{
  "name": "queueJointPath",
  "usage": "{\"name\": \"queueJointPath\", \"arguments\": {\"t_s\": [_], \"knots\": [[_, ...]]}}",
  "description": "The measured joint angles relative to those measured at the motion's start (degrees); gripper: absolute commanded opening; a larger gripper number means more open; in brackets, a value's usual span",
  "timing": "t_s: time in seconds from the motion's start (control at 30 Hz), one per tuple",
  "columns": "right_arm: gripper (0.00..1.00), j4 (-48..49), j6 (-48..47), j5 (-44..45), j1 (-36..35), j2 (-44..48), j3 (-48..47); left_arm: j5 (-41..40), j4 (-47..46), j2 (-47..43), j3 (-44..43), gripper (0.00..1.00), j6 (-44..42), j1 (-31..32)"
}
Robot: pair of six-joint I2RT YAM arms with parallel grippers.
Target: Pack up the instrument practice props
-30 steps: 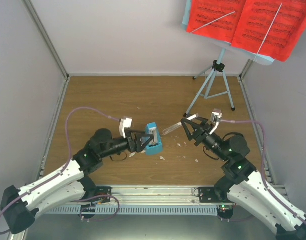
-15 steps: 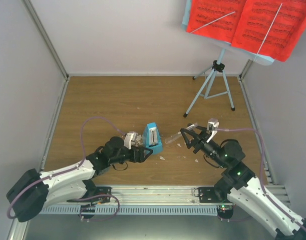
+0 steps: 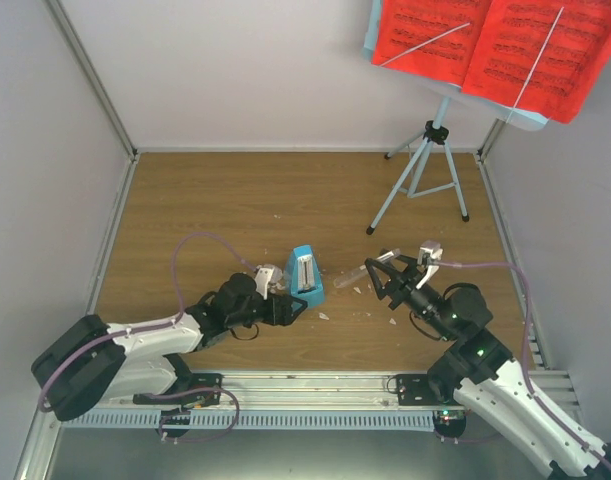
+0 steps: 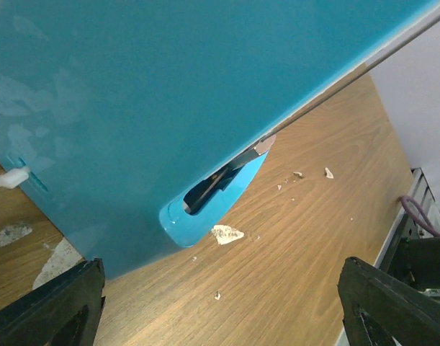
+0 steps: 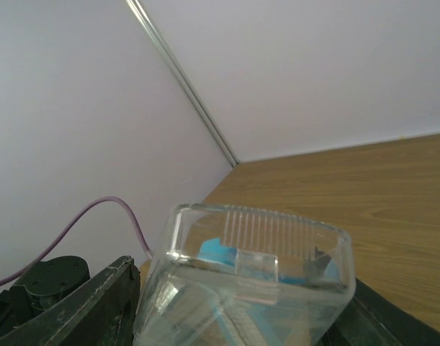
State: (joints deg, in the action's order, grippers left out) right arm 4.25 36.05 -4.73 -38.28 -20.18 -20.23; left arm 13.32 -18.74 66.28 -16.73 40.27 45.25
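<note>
Standing over the table (image 3: 235,200), I see the small blue box (image 3: 305,272) upright near the middle, with a few white scraps (image 3: 323,316) around its foot. The left gripper (image 3: 288,309) hovers low over the wood just beside it. Its fingers are spread wide and empty, and the wrist view shows the box's blue side looming ahead of the tips, not between them. From that gripper the box sits at about one o'clock, so the left arm is clearly the nearer one. The right gripper (image 3: 377,275) is closed on the clear triangular piece (image 3: 350,277), which fills the space between its fingers. The piece's long axis points out toward eight o'clock, straight at the box, with its free end near the box but apart from it. I'd guess the next step is bringing the piece and box together, which depends on keeping that axis lined up while the left fingers steady the box. The pale-blue music stand (image 3: 425,165) with its red sheet-music pages (image 3: 485,45) stands well apart at the table's one o'clock corner, untouched.
</note>
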Motion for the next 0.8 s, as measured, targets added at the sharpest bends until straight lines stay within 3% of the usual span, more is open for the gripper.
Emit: {"name": "queueJointPath", "arguments": {"t_s": [0.53, 0.7, 0.8], "knots": [[0.62, -1.95, -2.38, 1.25, 0.0, -0.04, 0.63, 1.4, -4.7, 8.81, -4.66, 0.88, -0.5, 3.56], [0.6, -2.64, -3.87, 1.53, 0.0, -0.35, 0.63, -0.31, -4.35, 8.04, -4.92, 0.9, -0.66, 4.63], [0.6, -3.08, -5.57, 2.54, 0.0, -1.25, 0.63, -3.3, -0.7, 3.06, -4.92, 0.91, -0.66, 4.66]]}}
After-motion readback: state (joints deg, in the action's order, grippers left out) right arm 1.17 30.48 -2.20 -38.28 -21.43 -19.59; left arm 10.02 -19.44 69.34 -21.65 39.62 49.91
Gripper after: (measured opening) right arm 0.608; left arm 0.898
